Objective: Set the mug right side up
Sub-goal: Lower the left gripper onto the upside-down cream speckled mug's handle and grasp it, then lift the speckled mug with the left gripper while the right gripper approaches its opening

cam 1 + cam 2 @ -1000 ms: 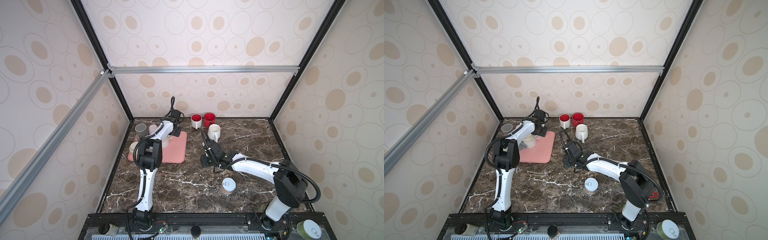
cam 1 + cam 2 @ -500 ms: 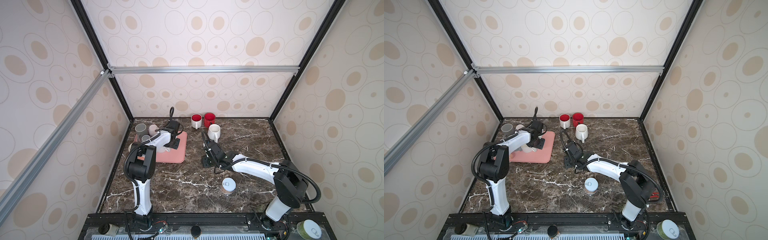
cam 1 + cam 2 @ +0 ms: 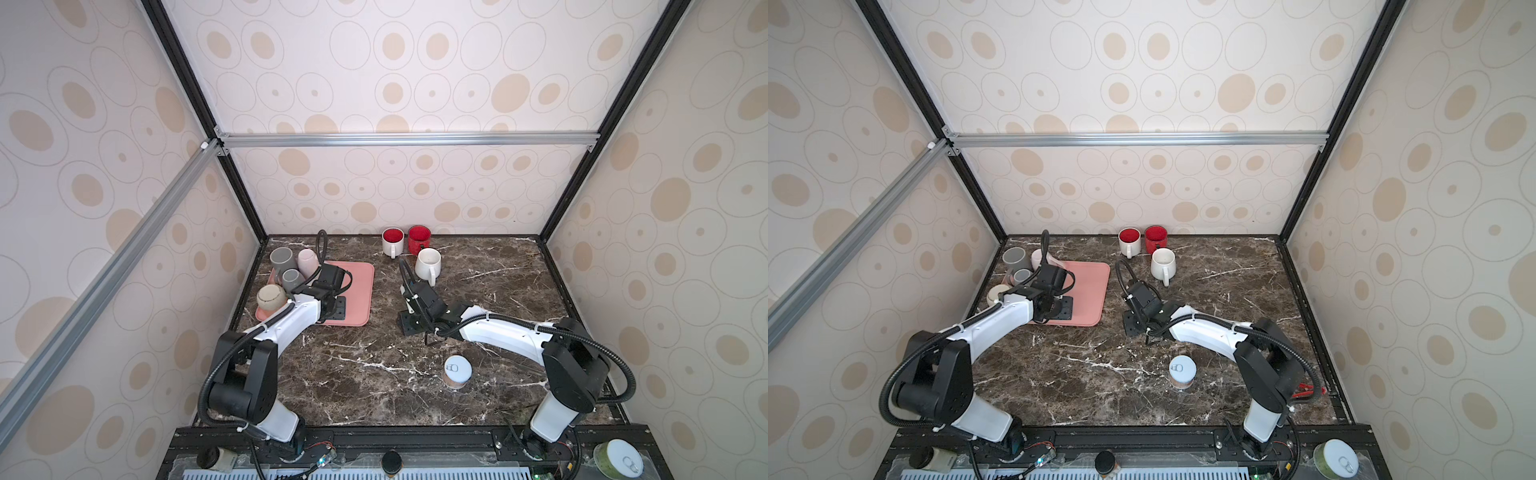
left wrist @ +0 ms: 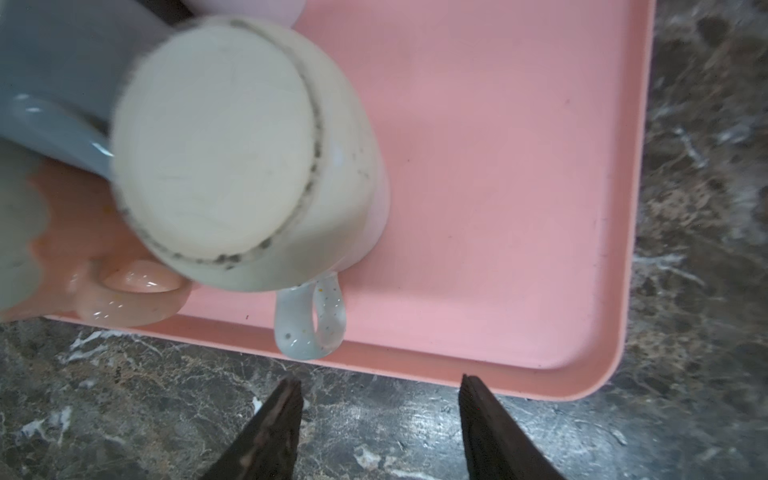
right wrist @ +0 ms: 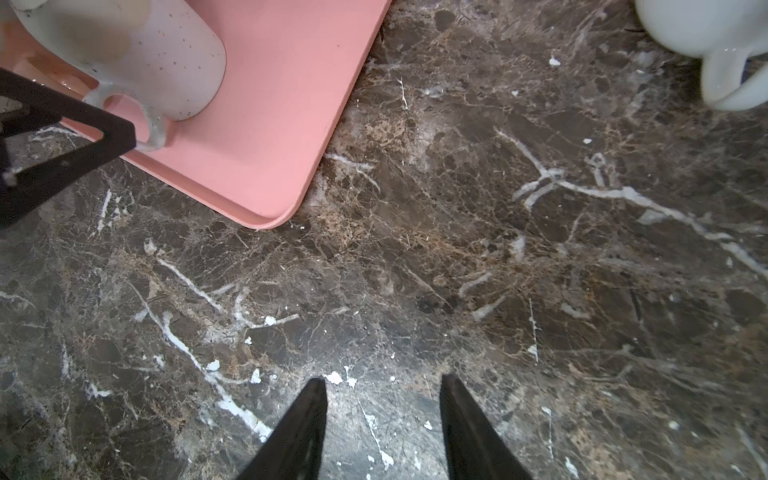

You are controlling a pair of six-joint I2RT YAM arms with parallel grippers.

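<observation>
The mug (image 4: 232, 158) stands upside down, base up, on the pink tray (image 4: 498, 187), close to the tray's edge. Its handle (image 4: 309, 328) points toward the left gripper (image 4: 378, 380). The left fingers (image 4: 274, 428) are spread apart and hold nothing; the handle lies just ahead of them, not touching. The right gripper (image 5: 382, 380) hangs over bare worktop (image 5: 540, 249) beside the tray, its fingers parted and empty.

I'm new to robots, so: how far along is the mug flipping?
Done: three mugs stand upright at the back. In hand: nothing; the open left end effector faces the handle of the speckled mug. Left: grip and flip it; it sits base-up on the pink tray.
</observation>
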